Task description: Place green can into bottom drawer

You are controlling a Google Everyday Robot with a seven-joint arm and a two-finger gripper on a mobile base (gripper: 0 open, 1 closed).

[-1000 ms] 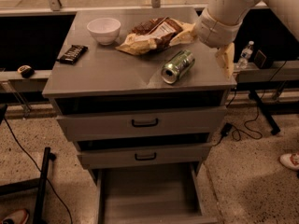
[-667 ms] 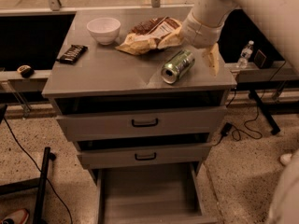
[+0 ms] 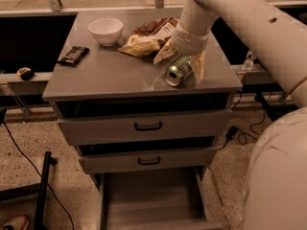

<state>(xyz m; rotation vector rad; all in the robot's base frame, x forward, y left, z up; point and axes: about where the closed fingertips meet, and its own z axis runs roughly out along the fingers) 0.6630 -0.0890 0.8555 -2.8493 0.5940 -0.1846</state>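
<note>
The green can (image 3: 175,73) lies on its side on the grey cabinet top (image 3: 110,75), near the right front, with its silver end facing the front. My gripper (image 3: 181,63) is lowered over the can and open, with one pale finger (image 3: 162,55) to its left and the other (image 3: 198,67) to its right. The can still rests on the top. The bottom drawer (image 3: 153,198) is pulled out below and its grey floor is bare.
A white bowl (image 3: 106,30), crumpled snack bags (image 3: 146,37) and a black remote-like object (image 3: 73,55) lie on the cabinet top. Two upper drawers with black handles (image 3: 147,126) are slightly ajar. A water bottle (image 3: 248,60) stands to the right. My white arm and body (image 3: 280,171) fill the right side.
My arm has swung left and down from beside the can to over it. The fingers now straddle the can. The can has not moved.
</note>
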